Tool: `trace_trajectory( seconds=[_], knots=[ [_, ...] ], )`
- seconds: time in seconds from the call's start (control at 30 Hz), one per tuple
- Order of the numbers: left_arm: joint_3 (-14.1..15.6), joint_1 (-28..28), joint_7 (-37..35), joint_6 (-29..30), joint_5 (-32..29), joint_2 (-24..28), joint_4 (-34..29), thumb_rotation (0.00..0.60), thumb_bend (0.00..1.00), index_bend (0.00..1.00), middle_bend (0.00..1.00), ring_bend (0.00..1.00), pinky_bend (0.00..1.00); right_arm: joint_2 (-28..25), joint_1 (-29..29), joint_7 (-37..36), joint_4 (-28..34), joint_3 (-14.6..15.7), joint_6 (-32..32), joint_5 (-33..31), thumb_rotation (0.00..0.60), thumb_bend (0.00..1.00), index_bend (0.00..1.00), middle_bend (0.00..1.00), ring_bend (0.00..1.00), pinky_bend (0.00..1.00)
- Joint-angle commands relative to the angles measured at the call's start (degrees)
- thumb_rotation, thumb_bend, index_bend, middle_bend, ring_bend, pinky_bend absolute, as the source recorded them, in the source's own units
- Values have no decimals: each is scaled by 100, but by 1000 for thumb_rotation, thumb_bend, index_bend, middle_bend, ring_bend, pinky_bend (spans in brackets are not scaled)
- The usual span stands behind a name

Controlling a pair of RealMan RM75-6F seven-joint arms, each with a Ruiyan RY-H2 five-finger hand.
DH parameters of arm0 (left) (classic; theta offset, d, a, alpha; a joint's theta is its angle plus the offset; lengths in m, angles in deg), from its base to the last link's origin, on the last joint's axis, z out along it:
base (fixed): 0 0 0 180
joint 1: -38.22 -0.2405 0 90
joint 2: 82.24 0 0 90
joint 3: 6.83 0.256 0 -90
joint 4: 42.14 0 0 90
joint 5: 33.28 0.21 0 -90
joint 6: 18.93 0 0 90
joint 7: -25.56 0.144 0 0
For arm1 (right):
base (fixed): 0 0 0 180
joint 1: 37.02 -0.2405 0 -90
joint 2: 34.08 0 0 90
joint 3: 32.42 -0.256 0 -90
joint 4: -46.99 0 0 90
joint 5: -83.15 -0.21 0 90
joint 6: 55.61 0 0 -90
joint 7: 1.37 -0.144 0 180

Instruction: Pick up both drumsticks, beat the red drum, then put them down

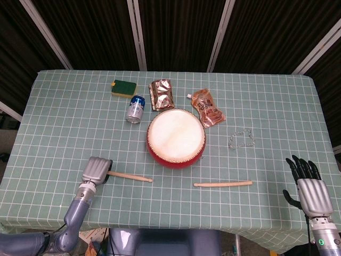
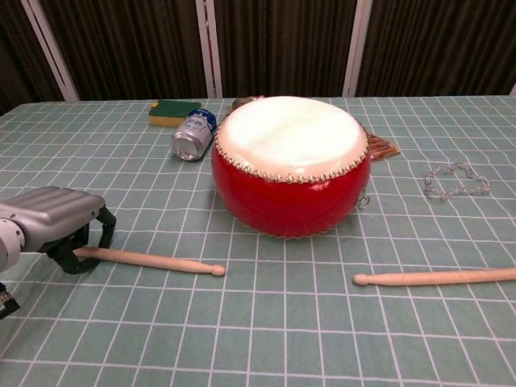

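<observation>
Left hand [image 2: 52, 226], fingers curling around the butt of the left drumstick [image 2: 153, 260] lying before the red drum [image 2: 290, 165]; grip should be closing fully before lifting. Right hand [image 1: 310, 189], fingers spread, is waiting to the right of the right drumstick [image 1: 222, 184].

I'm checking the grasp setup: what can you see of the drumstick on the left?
The left drumstick is a pale, wooden-looking tapered stick with a small rounded tip pointing toward the right. It lies flat on the checked tablecloth, in front of the red drum and apart from it. Its butt end sits under the left robot hand's curled fingers.
</observation>
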Motion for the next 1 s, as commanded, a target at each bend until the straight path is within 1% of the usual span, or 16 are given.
trace_trajectory(
  seconds=[0.03, 0.2, 0.43, 0.57, 0.63, 0.67, 0.7, 0.73, 0.77, 0.8, 0.83, 0.87, 0.9, 0.97, 1.0],
  knots=[
    [-8, -56, -143, 109, 119, 138, -141, 600, 524, 759, 1000, 1000, 1000, -7, 3, -6, 2, 3, -2, -6, 600, 354, 0, 0, 0, 0],
    [-56, -218, -583, 330, 431, 538, -618, 600, 546, 779, 1000, 1000, 1000, -9, 2, -2, 7, 5, -13, -16, 600, 355, 0, 0, 0, 0],
    [-88, -510, -1238, 665, 959, 1384, -1536, 600, 558, 791, 1000, 1000, 1000, -13, 0, 35, 40, 15, -21, -10, 600, 355, 0, 0, 0, 0],
    [-52, -705, -1636, 849, 1320, 1849, -1958, 600, 558, 793, 1000, 1000, 1000, -14, -10, 78, 59, 31, -47, 0, 600, 355, 0, 0, 0, 0],
    [-2, -833, -1873, 957, 1542, 2083, -2132, 600, 558, 794, 1000, 1000, 1000, -22, -18, 90, 91, 50, -80, 9, 600, 354, 0, 10, 36, 12],
    [20, -884, -1969, 998, 1625, 2173, -2191, 600, 558, 794, 1000, 1000, 1000, -26, -26, 95, 102, 56, -94, 21, 600, 354, 0, 61, 113, 57],
    [42, -942, -2071, 1047, 1709, 2263, -2253, 600, 558, 794, 1000, 1000, 1000, -31, -35, 116, 111, 58, -99, 36, 600, 354, 0, 165, 243, 152],
    [59, -1005, -2181, 1105, 1783, 2352, -2315, 600, 558, 794, 1000, 1000, 1000, -30, -45, 146, 118, 53, -90, 61, 600, 354, 0, 257, 347, 246],
    [78, -1060, -2283, 1147, 1853, 2436, -2372, 600, 558, 794, 1000, 1000, 1000, -20, -53, 173, 125, 45, -76, 81, 600, 355, 3, 403, 499, 413],
    [96, -1111, -2381, 1184, 1913, 2518, -2423, 600, 558, 793, 1000, 1000, 1000, -3, -68, 207, 126, 36, -61, 115, 600, 354, 29, 537, 641, 577],
    [106, -1159, -2476, 1223, 1968, 2597, -2469, 600, 558, 793, 1000, 1000, 1000, 12, -93, 251, 130, 40, -76, 159, 600, 354, 60, 619, 726, 673],
    [116, -1196, -2556, 1247, 2020, 2665, -2504, 600, 558, 793, 1000, 1000, 1000, 24, -121, 293, 141, 50, -113, 187, 600, 354, 117, 732, 838, 788],
    [124, -1229, -2631, 1266, 2066, 2726, -2533, 600, 558, 793, 1000, 1000, 1000, 38, -156, 346, 163, 57, -168, 203, 600, 354, 179, 832, 926, 870],
    [131, -1289, -2791, 1288, 2144, 2829, -2576, 600, 558, 793, 1000, 1000, 1000, 66, -258, 534, 235, 73, -357, 190, 600, 354, 266, 947, 993, 962],
    [123, -1308, -2871, 1285, 2167, 2864, -2585, 600, 558, 793, 1000, 1000, 1000, 89, -319, 665, 292, 68, -470, 147, 600, 354, 319, 983, 1000, 990]
  ],
)
